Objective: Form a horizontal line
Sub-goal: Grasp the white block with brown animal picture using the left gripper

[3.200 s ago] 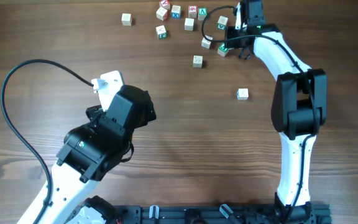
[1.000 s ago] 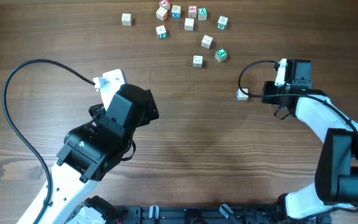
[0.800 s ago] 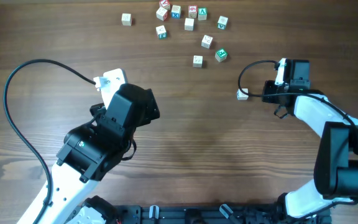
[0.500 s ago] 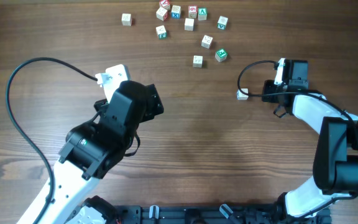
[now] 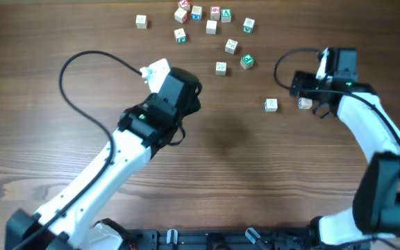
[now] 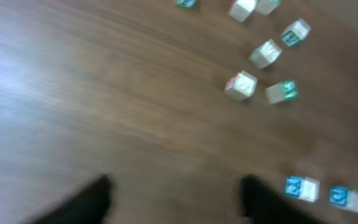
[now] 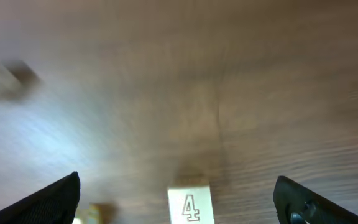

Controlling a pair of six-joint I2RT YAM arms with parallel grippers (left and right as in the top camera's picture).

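Dark wooden bench (image 5: 61,28) fills the overhead view, and two arms reach in from its near edge. Toward the right side the horizontal line (image 5: 271,104) is only begun. One pale cube marks its left end, and a second pale cube (image 5: 305,103) lies level with it to the right, with bare wood between them (two cubes, not touching).

The second pale cube sits just beside the right hand (image 7: 178,180). In the right wrist view this hand's fingers (image 7: 58,199) stand wide apart. A numbered cube (image 7: 191,204) printed with a 4 rests on the wood between them at the bottom edge, touching neither finger.

The left arm (image 5: 117,160) stretches across the middle of the bench. The left wrist view is blurred, yet it shows the left hand (image 6: 176,182) with its two dark fingers (image 6: 95,199) apart over bare wood, gripping nothing.

Scattered cubes (image 5: 230,46) with red, green and blue marks lie along the far side, well apart from the line. Among them, a green-marked cube (image 5: 247,61) lies nearest to the line.
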